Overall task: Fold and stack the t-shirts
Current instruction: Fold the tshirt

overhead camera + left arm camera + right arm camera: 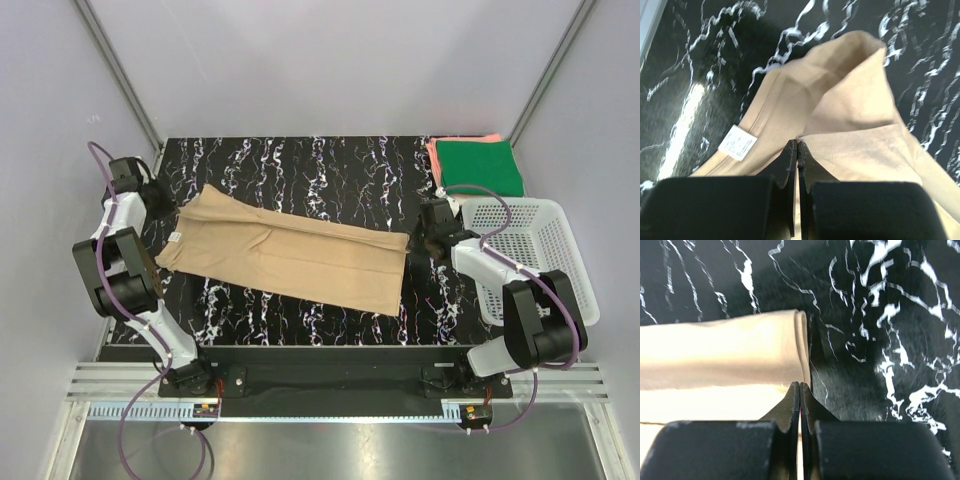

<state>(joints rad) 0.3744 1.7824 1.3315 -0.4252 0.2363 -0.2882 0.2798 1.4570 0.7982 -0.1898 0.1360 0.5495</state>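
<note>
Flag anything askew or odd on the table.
Tan t-shirt lies diagonally, not square to the table edge. Its left end is rumpled: a layer is humped up there, with the white label showing. The green-on-coral stack at the far right looks neat.

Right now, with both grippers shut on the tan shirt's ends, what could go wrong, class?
The right gripper pinches the tan t-shirt only at its very edge; a layer may slip out when lifted.
By the left gripper the cloth bulges open, so the fold could come out crooked.
The white basket sits close beside the right arm; a wide swing might knock it.
</note>
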